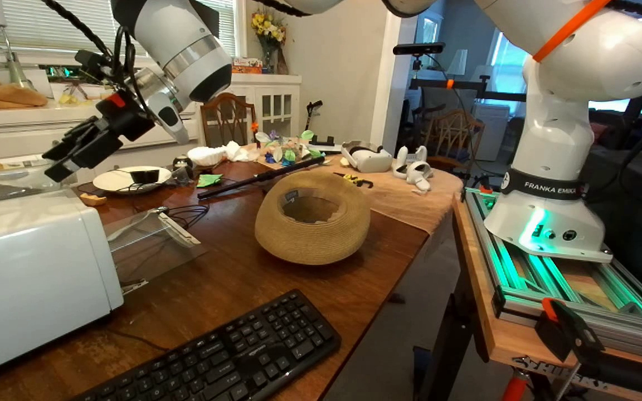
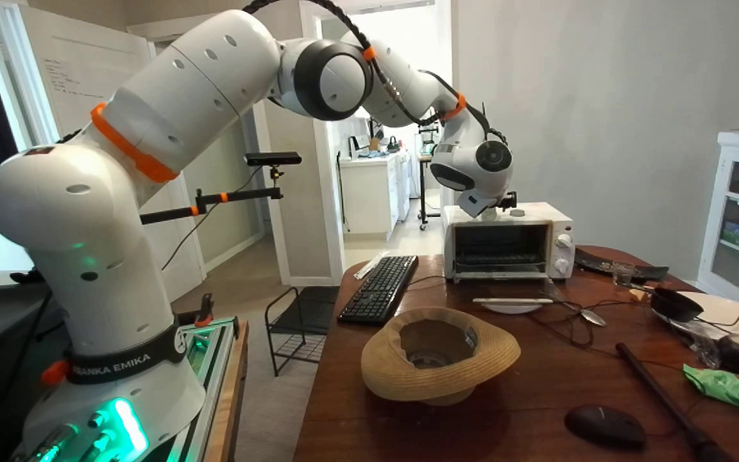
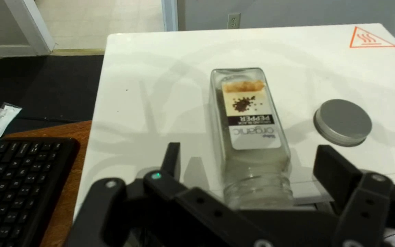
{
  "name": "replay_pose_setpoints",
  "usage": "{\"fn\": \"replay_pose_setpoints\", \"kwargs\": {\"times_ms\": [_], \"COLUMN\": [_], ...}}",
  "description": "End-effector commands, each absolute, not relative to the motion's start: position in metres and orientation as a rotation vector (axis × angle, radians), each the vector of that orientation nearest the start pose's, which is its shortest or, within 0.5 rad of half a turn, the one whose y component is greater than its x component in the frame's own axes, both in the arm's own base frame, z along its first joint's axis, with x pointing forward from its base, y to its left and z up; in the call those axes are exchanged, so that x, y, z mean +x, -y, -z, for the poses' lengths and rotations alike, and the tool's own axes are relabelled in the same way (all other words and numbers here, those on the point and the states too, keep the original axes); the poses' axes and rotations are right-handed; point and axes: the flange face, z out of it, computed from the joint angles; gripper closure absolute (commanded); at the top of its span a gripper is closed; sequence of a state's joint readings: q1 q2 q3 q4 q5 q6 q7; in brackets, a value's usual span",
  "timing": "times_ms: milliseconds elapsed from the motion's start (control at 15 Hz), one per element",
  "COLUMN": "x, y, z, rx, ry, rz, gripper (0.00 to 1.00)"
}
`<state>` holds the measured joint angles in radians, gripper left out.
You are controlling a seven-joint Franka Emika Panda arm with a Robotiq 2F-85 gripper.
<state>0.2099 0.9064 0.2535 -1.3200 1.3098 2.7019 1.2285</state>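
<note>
A clear glass pepper jar (image 3: 252, 133) with a label lies on its side on top of the white toaster oven (image 3: 142, 103), its uncapped, threaded neck pointing toward my gripper (image 3: 249, 152). In the wrist view the fingers stand wide apart, one on each side of the jar near its neck, with a gap on both sides. A grey metal lid (image 3: 345, 120) lies flat on the oven to the right of the jar. An exterior view shows the gripper (image 1: 53, 161) at the end of the jar (image 1: 14, 181); elsewhere the wrist hides the fingers.
On the wooden table, an upturned straw hat (image 1: 312, 245) and a black keyboard (image 2: 382, 289) lie near the oven, whose glass door (image 1: 148, 245) hangs down. A white plate (image 1: 110, 181), a black rod (image 2: 658, 391), cables and a mouse (image 2: 603, 425) are farther along.
</note>
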Motion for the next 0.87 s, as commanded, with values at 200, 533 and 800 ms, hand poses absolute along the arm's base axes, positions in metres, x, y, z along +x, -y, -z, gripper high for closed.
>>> {"fn": "replay_pose_setpoints", "kwargs": {"times_ms": [200,533,800], "x": [0.713,0.709,0.722], "y": [-0.238,-0.173,-0.151], "z": [-0.240,-0.244,-0.241], "rx": [-1.132,-1.225,-1.255], "ry": [-1.926,-2.049,-2.051], "rz": [-0.503,-0.379,-0.297], "gripper": [0.00,0.00,0.00]}}
